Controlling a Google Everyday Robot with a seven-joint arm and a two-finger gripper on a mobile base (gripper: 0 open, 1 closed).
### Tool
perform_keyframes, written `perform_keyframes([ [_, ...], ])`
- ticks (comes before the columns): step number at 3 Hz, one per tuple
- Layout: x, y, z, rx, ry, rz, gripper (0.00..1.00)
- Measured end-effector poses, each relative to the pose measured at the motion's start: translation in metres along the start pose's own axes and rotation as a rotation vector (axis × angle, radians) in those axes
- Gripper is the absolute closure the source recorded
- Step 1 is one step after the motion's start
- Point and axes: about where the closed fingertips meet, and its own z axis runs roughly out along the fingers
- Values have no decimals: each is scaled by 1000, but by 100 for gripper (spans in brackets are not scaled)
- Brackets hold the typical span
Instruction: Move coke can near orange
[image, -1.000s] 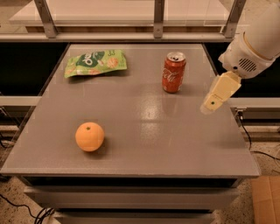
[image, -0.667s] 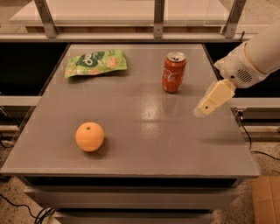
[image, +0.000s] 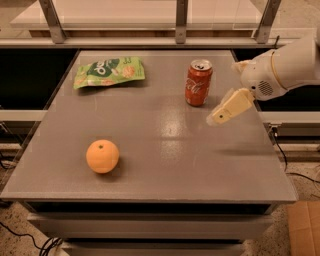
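Observation:
The red coke can (image: 198, 83) stands upright at the back right of the grey table (image: 165, 165). The orange (image: 102, 156) lies at the front left of the table, far from the can. My gripper (image: 216, 118) hangs over the right side of the table, just right of and in front of the can, a little apart from it and holding nothing. The white arm (image: 285, 67) reaches in from the right edge.
A flat green snack bag (image: 108, 71) lies at the back left of the table. A metal railing (image: 181, 22) runs behind the table. A cardboard box (image: 304, 227) sits on the floor at the lower right.
My gripper has moved left and toward the can, and the arm has swung lower from the right. The can, orange and bag have not moved.

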Motion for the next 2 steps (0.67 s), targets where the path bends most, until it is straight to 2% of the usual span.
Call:
perform_keyframes([
  [2, -27, -22, 21, 7, -106, -49, 0],
])
